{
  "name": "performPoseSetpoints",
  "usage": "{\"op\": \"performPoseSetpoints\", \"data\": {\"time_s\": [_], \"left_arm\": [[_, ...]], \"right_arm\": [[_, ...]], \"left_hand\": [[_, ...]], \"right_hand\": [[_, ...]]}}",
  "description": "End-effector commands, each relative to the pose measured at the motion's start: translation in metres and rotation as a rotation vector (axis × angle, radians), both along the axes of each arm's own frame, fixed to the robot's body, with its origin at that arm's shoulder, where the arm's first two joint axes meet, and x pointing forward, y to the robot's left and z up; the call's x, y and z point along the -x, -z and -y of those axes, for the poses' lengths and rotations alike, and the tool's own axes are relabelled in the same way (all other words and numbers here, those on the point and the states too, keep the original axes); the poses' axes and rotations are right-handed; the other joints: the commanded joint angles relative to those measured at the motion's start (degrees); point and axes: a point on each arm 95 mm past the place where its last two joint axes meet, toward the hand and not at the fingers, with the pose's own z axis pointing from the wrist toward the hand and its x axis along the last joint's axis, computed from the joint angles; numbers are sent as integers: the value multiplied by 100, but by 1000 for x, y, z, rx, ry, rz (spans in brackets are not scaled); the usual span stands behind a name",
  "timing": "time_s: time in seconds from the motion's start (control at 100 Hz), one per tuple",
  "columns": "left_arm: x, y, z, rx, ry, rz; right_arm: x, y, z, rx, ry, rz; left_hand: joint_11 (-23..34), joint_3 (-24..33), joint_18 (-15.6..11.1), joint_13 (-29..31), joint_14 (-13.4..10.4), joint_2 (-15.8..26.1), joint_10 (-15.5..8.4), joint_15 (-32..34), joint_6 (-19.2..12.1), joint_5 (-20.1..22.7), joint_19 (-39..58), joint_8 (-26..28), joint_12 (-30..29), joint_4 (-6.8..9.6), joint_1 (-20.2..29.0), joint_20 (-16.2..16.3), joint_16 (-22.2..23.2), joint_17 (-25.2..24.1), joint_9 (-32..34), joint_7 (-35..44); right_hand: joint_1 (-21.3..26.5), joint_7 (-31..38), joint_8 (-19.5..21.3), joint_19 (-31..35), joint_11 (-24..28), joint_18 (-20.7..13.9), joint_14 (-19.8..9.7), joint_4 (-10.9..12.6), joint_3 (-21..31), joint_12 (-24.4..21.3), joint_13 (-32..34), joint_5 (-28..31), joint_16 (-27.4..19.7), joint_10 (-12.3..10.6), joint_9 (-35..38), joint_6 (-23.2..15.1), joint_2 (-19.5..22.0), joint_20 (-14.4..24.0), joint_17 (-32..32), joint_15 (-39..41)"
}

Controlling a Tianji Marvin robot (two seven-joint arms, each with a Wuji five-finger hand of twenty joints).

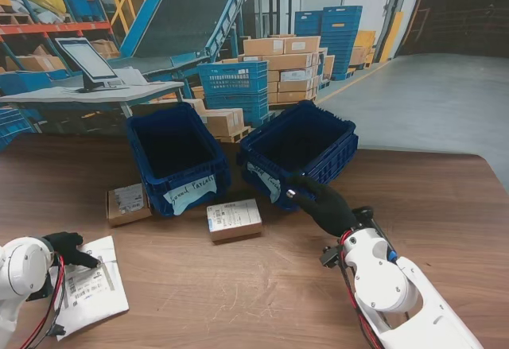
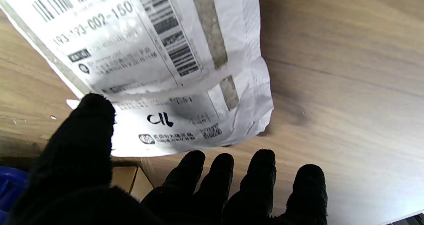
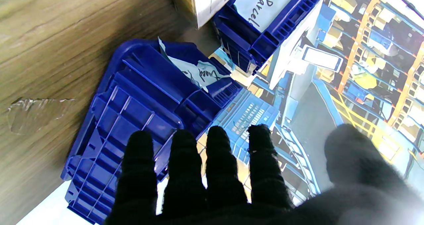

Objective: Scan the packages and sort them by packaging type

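- white plastic mailer bag lies flat on the wooden table at the near left, its printed labels and barcodes facing up.
- the left hand, in a black glove, sits at the bag's far edge with fingers spread; the thumb touches the bag, and nothing is held.
- two blue crates stand side by side at the far middle, each with a handwritten paper tag.
- two small cardboard boxes lie near the crates: one left of the left crate, one in front of the gap.
- the right hand hovers by the right crate, fingers straight and spread apart, empty.
- risk, as a judgement: the thin, slick bag lies flush with the table, so fingers may slide it away, or crease the label and spoil a scan.
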Motion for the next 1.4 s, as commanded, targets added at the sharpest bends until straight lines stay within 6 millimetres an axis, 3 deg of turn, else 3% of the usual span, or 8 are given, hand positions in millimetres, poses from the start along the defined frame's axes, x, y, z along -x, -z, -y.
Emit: {"op": "performPoseSetpoints", "data": {"time_s": [0.0, 0.26, 0.37, 0.81, 0.87, 0.97, 1.16, 1.39], "left_arm": [[4, 9, 3, 2, 18, -56], [1, 30, 2, -15, 52, -127], [1, 38, 2, -19, 53, -115], [4, 57, 1, -35, 22, -46], [4, 58, 1, -27, 17, -47], [4, 60, 2, -16, 11, -43], [1, 58, 3, -15, -9, -1], [-5, 40, 5, -15, -70, 77]], "right_arm": [[3, 0, -4, -5, -9, -9], [4, -1, -2, -8, 0, -13], [5, -1, -2, -9, 2, -15], [4, -1, 0, -7, 3, -21], [4, -1, 0, -6, 4, -21], [4, -1, 0, -7, 7, -21], [4, -1, 0, -5, 5, -23], [3, 0, -1, -4, 1, -24]], "left_hand": [[-203, -207, 159, -376, 131, 130, 182, -172, 300, -328, -201, -110, -96, -98, -189, -50, -107, -137, -339, -154], [-74, -226, 205, -178, 203, -187, 333, -40, 474, -175, -229, -110, -36, -52, 105, -16, -106, -61, -53, -60], [108, 1073, 280, 335, 210, -780, 207, 258, 300, 319, -13, 179, 388, -78, -99, 107, 192, 108, 573, 193], [2925, 2376, 368, 2244, -248, -1623, -596, 2072, -880, 995, 1355, 3682, 2505, -33, 970, 396, 2632, 731, 2209, 3825], [2784, 2170, 384, 2506, -287, -1780, -657, 2308, -1026, 1039, 1617, 3656, 3705, -32, 1413, 439, 2853, 836, 2666, 4439], [2232, 1980, 388, 2831, -342, -1916, -776, 2595, -1232, 1180, 1894, 3472, 4466, 44, 1977, 476, 3040, 985, 3422, 5182], [2456, 2159, 417, 3162, -356, -2016, -817, 2966, -1404, 1416, 2222, 3362, 4637, 165, 2146, 586, 3262, 1146, 3776, 5672], [2595, 2023, 519, 3405, -315, -1978, -757, 3420, -1385, 1532, 2829, 3140, 4602, 39, 2180, 991, 3658, 1245, 3922, 5610]], "right_hand": [[24, -47, 23, -25, 26, -6, 4, 8, 53, 46, -74, 105, 137, 34, 31, -88, -119, 78, -38, -39], [39, -50, 25, -35, 14, -3, 5, 8, 58, 46, -79, 99, 137, 37, 29, -90, -125, 83, -47, -42], [38, -48, 26, -38, 13, -2, 5, 6, 55, 48, -83, 106, 137, 34, 32, -93, -120, 85, -49, -45], [40, -49, 29, -41, 10, -3, 1, 7, 52, 50, -70, 103, 140, 43, 27, -93, -122, 96, -39, -40], [43, -47, 30, -43, 11, -4, 9, 7, 52, 51, -79, 109, 139, 46, 29, -86, -126, 96, -44, -43], [46, -49, 29, -43, 12, -6, 5, 8, 53, 52, -78, 105, 140, 44, 28, -92, -124, 98, -43, -42], [45, -49, 29, -44, 14, -3, 7, 8, 51, 53, -73, 106, 141, 54, 34, -95, -119, 102, -44, -40], [52, -48, 29, -44, 14, -4, 9, 10, 51, 52, -73, 108, 140, 57, 18, -79, -114, 104, -39, -39]]}}
